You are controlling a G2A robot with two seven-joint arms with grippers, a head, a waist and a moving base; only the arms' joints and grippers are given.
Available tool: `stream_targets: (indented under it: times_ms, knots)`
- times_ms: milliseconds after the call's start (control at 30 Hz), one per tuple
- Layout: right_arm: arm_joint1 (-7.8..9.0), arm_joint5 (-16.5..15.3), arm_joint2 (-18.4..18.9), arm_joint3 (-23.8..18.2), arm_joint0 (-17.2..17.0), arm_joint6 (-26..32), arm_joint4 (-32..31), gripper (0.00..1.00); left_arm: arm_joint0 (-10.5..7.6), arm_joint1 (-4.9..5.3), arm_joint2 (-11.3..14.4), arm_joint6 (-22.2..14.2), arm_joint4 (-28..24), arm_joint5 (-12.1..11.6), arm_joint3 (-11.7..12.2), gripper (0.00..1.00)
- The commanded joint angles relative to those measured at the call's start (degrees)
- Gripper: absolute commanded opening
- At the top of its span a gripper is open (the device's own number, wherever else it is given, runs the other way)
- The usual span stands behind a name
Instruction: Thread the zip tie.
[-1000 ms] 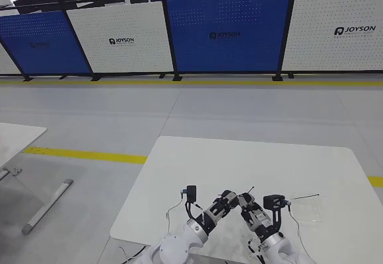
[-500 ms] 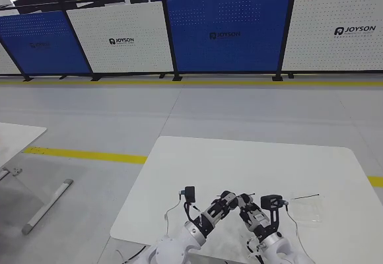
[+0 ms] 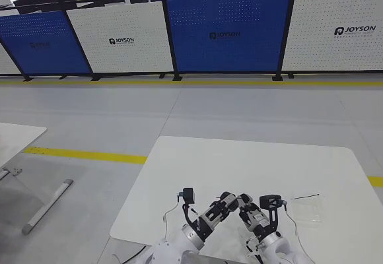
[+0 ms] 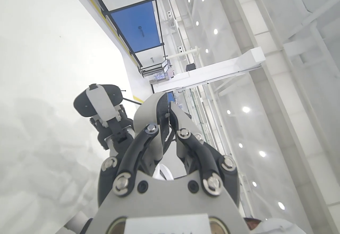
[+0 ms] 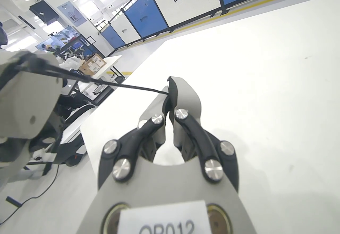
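Observation:
A thin black zip tie [image 5: 124, 85] runs taut between my two grippers, above the white table [image 3: 257, 165] near its front edge. My right gripper [image 5: 170, 89] is shut on one end of it. The strap leads across to my left gripper [image 5: 29, 62], whose fingers [image 4: 168, 105] are pressed together on the other end. In the left wrist view a short length of the tie [image 4: 130, 99] shows beside the right gripper [image 4: 95, 94]. From above, the left gripper [image 3: 231, 198] and right gripper [image 3: 244, 199] stand almost tip to tip.
A clear plastic bag [image 3: 308, 209] lies on the table to the right of the arms, with another black tie [image 3: 306, 196] at its far edge. A second white table [image 3: 6, 142] stands off to the left across the floor.
My left gripper has risen slightly, while my right gripper has hardly moved. The tie end that stuck out beyond them a second ago is no longer visible from above.

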Motion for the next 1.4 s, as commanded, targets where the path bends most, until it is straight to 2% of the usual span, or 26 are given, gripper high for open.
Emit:
stream_targets:
  times_ms: [0,333,467,567,600,633,700,767,867,933,1167,1367]
  knots:
    - [-0.03,0.07,-0.01,0.07,0.04,0.01,-0.06,0.0,0.37,0.06,-0.15,0.25,0.41,-0.37,-0.34,0.0]
    - [-0.25,0.34,-0.11,0.5,0.32,0.07,-0.26,0.0,2.74,0.42,-0.26,0.66,2.46,-2.37,-2.32,0.0]
    - [-0.32,0.2,-0.12,0.64,0.37,0.08,-0.27,0.0,2.99,0.5,-0.29,0.62,2.7,-2.51,-2.52,0.0]
    - [-0.36,-0.04,-0.09,0.69,0.42,0.3,-0.09,0.0,2.42,0.44,-0.18,0.96,2.32,-2.05,-2.02,0.0]
    - [-0.37,-0.13,-0.06,0.68,0.42,0.39,-0.03,0.17,2.31,0.42,-0.11,1.07,2.18,-1.92,-1.93,0.0]
    - [-0.37,-0.22,0.0,0.63,0.4,0.49,0.02,0.26,2.2,0.39,-0.03,1.22,2.03,-1.76,-1.84,0.0]
    - [-0.37,-0.36,0.11,0.55,0.31,0.59,0.08,0.4,2.09,0.37,0.01,1.45,1.83,-1.53,-1.74,0.0]
    - [-0.34,-0.65,0.27,0.42,0.17,0.73,0.2,0.47,1.97,0.34,-0.03,2.02,1.51,-1.28,-1.61,0.0]
    - [-0.27,-1.41,0.5,0.25,-0.11,1.03,0.3,0.71,1.66,0.27,-0.2,2.78,0.83,-1.06,-1.24,0.0]
    - [-0.22,-1.89,0.68,0.12,-0.31,1.22,0.44,0.83,1.42,0.25,-0.47,3.47,0.74,-0.43,-0.9,0.0]
    - [0.36,-4.99,3.17,-1.76,-2.82,0.71,2.32,0.98,1.19,0.09,-1.12,6.49,0.19,0.27,0.15,0.0]
    - [1.17,-7.6,7.24,-4.28,-7.08,-2.54,3.72,1.0,1.45,0.1,-3.18,8.35,-2.11,-0.93,2.22,0.0]
